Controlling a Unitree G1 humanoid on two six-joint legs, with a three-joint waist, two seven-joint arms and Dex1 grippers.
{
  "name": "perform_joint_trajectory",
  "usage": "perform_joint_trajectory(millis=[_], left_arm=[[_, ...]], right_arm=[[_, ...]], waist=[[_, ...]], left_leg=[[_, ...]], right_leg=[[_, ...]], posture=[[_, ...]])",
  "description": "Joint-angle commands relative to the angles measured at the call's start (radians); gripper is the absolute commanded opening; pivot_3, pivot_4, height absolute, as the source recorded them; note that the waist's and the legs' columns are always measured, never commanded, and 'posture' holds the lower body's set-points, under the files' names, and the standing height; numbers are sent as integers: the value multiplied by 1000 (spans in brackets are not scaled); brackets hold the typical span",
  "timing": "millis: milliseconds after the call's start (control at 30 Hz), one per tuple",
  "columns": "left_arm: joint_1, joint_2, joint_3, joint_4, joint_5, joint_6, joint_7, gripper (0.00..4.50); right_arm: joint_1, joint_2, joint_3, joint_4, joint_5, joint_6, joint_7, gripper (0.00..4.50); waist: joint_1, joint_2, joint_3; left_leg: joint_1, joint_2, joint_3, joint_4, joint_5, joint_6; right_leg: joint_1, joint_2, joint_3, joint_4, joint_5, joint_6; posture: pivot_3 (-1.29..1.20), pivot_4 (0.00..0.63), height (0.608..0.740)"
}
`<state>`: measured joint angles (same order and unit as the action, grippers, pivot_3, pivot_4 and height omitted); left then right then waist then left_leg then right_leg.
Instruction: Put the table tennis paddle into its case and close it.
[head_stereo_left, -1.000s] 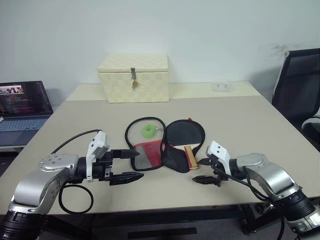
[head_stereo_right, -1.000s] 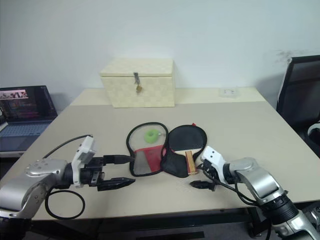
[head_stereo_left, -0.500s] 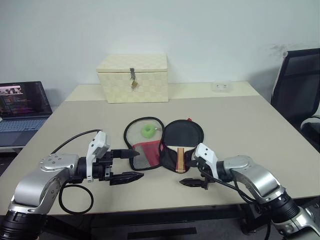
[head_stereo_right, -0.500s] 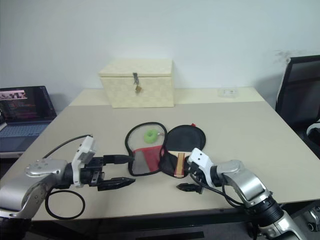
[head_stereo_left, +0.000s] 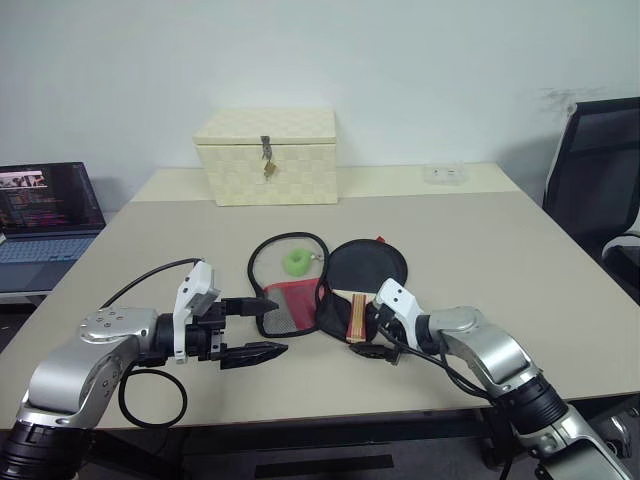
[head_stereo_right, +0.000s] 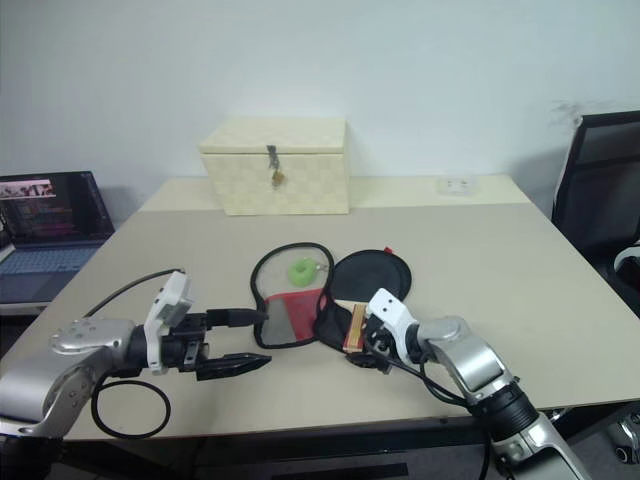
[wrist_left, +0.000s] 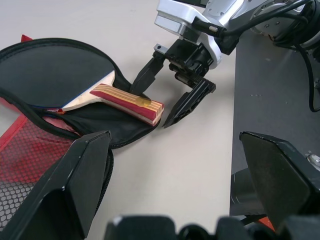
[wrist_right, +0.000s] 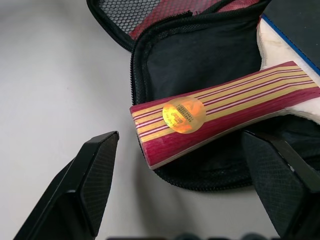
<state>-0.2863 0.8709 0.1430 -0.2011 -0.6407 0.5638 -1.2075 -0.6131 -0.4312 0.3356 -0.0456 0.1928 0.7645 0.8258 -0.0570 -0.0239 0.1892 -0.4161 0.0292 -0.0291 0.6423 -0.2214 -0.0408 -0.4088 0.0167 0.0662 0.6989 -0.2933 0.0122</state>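
The black-rubber-faced table tennis paddle (wrist_left: 55, 75) with a striped red-and-yellow wooden handle lies flat inside the open half of the paddle-shaped black zip case (head_stereo_left: 366, 270), near the front middle of the beige table (head_stereo_left: 500, 260). The handle points toward the front edge of the table and its butt end, bearing a round gold sticker, reaches the zipper rim at the narrow end of the case. The second half of the case, lined with red fabric and mesh (head_stereo_left: 285, 305), lies folded open on the left of the paddle. A green ring (head_stereo_left: 296, 262) rests on that half.

The right gripper (wrist_left: 172, 95) sits low over the table at the handle's butt end, jaws spread wide and empty, one finger on each side of the handle end without clear contact. The left gripper (head_stereo_left: 262, 326) hovers to the left of the open case, jaws likewise spread and holding nothing, pointing toward the mesh-lined half.

A cream woven box with a metal latch (head_stereo_left: 268, 156) stands at the rear of the table. An open laptop (head_stereo_left: 45, 215) stands at the far left. A black office chair (head_stereo_left: 598, 180) stands at the right.
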Motion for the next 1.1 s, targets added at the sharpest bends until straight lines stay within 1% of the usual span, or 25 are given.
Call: perform_joint_trajectory(millis=[33,167,267,400,500,633,667,700,833,867,1000,1100], left_arm=[[-5,-9,12,-13,4,-6,28,4500],[-10,-21,6,9,30,-4,77,4500],[-19,-34,9,66,71,-15,131,4500],[-44,-51,18,186,144,-76,186,4500],[-80,-50,9,306,212,-130,215,3907],[-131,-51,-11,445,279,-198,215,2404],[-152,-57,-19,487,297,-217,217,2086],[-174,-62,-27,527,310,-234,214,1655],[-284,-105,-50,708,368,-300,241,199],[-315,-118,-55,756,384,-317,255,78],[-434,-176,-92,935,464,-399,314,78],[-497,-209,-116,1040,510,-457,324,78]], right_arm=[[7,-72,-65,-174,98,55,86,4171],[22,-171,-126,-284,172,116,134,4171],[28,-243,-168,-320,188,119,145,4171],[22,-284,-210,-329,200,122,122,4171],[25,-289,-213,-344,205,124,110,4199],[34,-286,-202,-364,207,123,100,4199],[36,-283,-197,-368,207,122,98,4199],[36,-280,-193,-370,206,121,95,4199],[33,-270,-183,-374,206,116,88,4199],[32,-268,-181,-375,206,114,87,4199],[28,-266,-175,-385,211,111,87,4199],[35,-275,-170,-396,213,105,96,4199]], waist=[[1,0,0],[2,0,0],[1,0,0],[1,0,0],[1,0,0],[2,0,0],[3,0,0],[4,0,0],[9,0,0],[10,0,0],[13,-1,0],[12,-1,0]], left_leg=[[0,0,0,0,0,0],[0,0,-1,0,0,0],[0,0,-2,1,0,0],[1,0,-1,1,0,0],[1,0,-1,1,0,0],[1,0,0,1,0,0],[0,-1,-1,1,0,0],[0,-1,-1,1,0,0],[0,-1,-1,2,0,0],[0,-1,-1,2,0,0],[-1,-2,-2,2,0,0],[-1,-2,-1,2,0,0]], right_leg=[[0,0,0,0,0,0],[1,0,0,0,0,0],[1,0,0,0,0,1],[2,0,0,0,-1,1],[2,0,0,0,0,1],[2,0,-1,-1,0,0],[2,0,-1,-1,0,1],[2,0,-1,-1,0,1],[2,0,-2,-1,0,1],[2,0,-3,-1,0,1],[2,0,-3,-1,1,2],[2,0,-3,-1,1,2]], posture=[[0,150,740],[0,150,740],[0,150,740],[0,150,740],[0,150,740],[0,150,740],[0,150,740],[0,150,740],[0,150,740],[0,150,740],[0,150,740],[0,150,740]])
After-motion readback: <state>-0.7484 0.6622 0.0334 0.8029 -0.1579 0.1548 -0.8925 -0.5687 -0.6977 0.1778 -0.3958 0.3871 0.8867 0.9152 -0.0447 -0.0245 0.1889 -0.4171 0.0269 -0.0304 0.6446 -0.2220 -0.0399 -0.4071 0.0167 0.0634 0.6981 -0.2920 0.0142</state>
